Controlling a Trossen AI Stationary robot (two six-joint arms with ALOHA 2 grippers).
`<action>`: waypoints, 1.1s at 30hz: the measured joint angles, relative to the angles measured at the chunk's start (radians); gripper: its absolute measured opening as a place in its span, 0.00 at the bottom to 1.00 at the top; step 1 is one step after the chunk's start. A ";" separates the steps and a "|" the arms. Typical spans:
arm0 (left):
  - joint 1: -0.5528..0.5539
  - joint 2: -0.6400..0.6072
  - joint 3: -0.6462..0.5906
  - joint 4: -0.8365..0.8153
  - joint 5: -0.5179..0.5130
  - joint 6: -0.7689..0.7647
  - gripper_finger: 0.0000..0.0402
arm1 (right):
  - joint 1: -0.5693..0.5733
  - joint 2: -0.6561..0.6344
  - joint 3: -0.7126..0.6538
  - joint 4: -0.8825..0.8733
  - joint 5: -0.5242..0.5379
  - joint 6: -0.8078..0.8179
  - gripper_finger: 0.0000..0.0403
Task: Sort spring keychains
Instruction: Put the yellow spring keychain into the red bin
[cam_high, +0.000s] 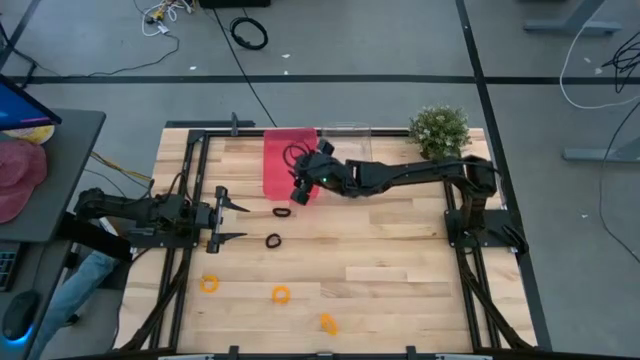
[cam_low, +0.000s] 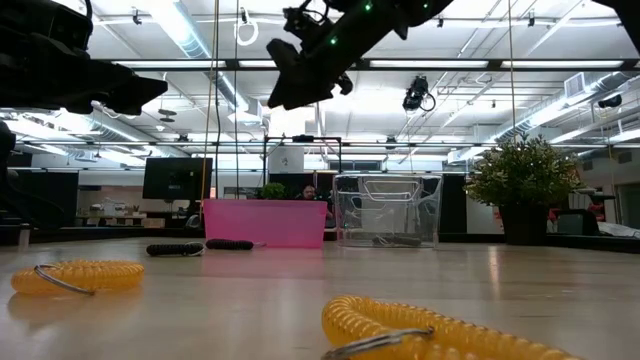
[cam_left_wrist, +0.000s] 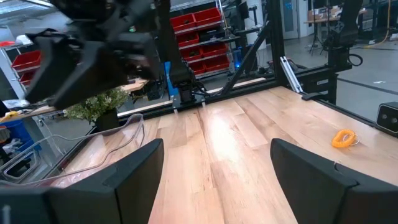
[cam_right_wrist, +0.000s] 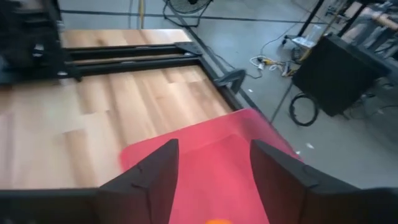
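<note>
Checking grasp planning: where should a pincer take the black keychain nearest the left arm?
Likely from straight above, across one side of the loop. The black keychain lies flat on the table, apart from the others, just ahead of the open left pincer.

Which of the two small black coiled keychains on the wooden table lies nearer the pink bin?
The black coiled keychain just below the pink bin is nearer; the other black keychain lies further down the table, by the left gripper.

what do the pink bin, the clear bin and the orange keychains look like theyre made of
The pink bin looks like matte, opaque plastic: flat, even colour and thin walls. The clear bin looks like glossy transparent plastic; the room shows through it. The orange keychains look like coiled plastic cord with a slight sheen, each on a thin, probably metal, ring.
</note>
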 joint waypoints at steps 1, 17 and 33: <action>0.000 0.000 0.000 0.000 0.000 0.000 0.74 | 0.011 0.000 0.000 -0.004 0.000 0.013 0.49; 0.000 0.000 0.000 0.000 0.000 0.000 0.74 | 0.224 0.000 0.000 -0.025 -0.001 0.159 0.49; 0.000 0.000 0.000 0.000 0.000 0.000 0.74 | 0.469 0.000 0.000 -0.012 -0.045 0.231 0.49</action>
